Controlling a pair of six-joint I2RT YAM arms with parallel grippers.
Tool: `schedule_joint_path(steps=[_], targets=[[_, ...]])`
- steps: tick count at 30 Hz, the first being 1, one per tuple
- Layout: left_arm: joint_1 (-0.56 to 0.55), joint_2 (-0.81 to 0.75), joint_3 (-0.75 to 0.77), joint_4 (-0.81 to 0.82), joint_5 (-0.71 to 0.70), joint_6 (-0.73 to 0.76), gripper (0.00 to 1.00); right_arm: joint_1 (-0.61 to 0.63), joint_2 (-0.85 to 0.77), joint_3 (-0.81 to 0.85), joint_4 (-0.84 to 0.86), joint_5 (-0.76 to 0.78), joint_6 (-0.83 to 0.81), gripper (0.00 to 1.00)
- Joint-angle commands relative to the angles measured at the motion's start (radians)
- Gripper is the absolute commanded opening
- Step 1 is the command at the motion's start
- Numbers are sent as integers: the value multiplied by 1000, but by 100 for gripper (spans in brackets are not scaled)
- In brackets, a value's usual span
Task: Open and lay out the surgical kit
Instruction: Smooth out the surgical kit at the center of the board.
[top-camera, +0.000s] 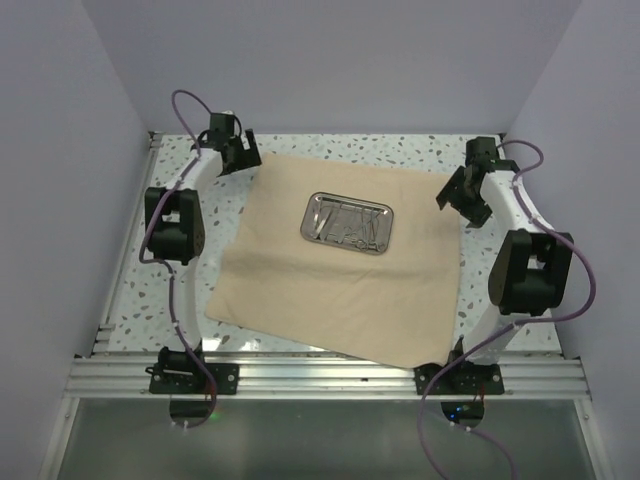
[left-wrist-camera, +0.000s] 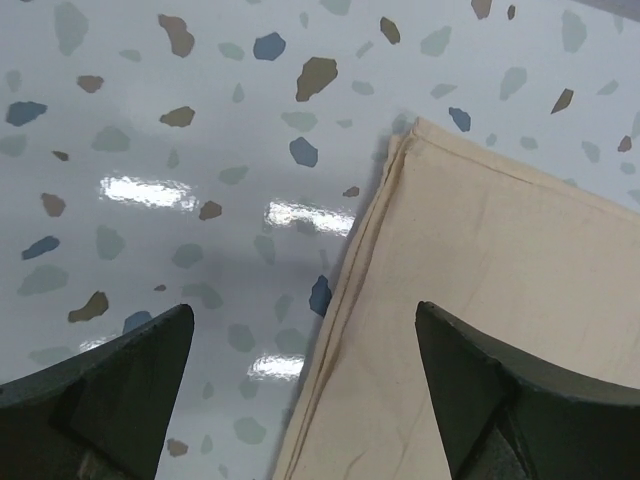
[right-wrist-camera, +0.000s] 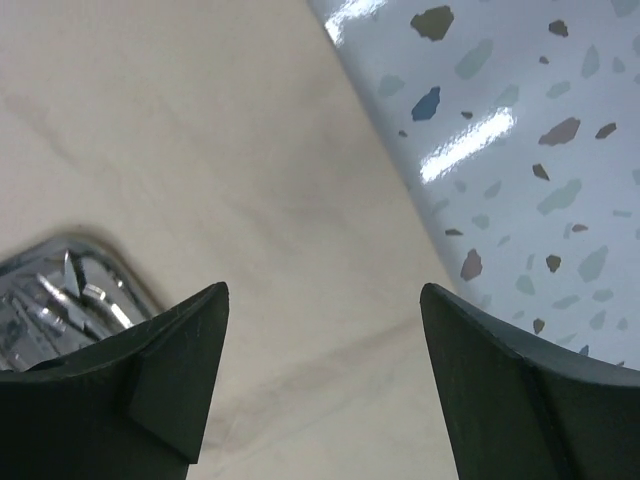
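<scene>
The surgical kit lies unfolded: a beige cloth wrap (top-camera: 340, 270) spread flat on the table, with a shiny steel tray (top-camera: 347, 222) holding several slim steel instruments at its middle. My left gripper (top-camera: 240, 152) hovers over the cloth's far left corner (left-wrist-camera: 420, 135), open, with the cloth's hemmed edge (left-wrist-camera: 340, 330) running between its fingers. My right gripper (top-camera: 455, 195) stands open above the cloth's far right side (right-wrist-camera: 250, 180), nothing between its fingers. The tray's corner (right-wrist-camera: 70, 285) shows at the left of the right wrist view.
The speckled tabletop (top-camera: 180, 290) surrounds the cloth. Grey walls enclose the table at the back and both sides. An aluminium rail (top-camera: 330, 375) runs along the near edge with both arm bases on it.
</scene>
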Motion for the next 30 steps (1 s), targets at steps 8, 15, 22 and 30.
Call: schedule_joint_path(steps=[8, 15, 22, 30], targets=[[-1, 126, 37, 66, 181, -12, 91, -50, 289, 121, 145, 46, -42, 77], [-27, 128, -18, 63, 193, 16, 70, -50, 463, 213, 145, 57, -91, 71], [-41, 137, -26, 61, 234, 1, 22, -50, 547, 218, 166, -53, -94, 0], [27, 142, 101, 23, 93, -11, 0, -9, 587, 378, 192, -192, -76, 0]])
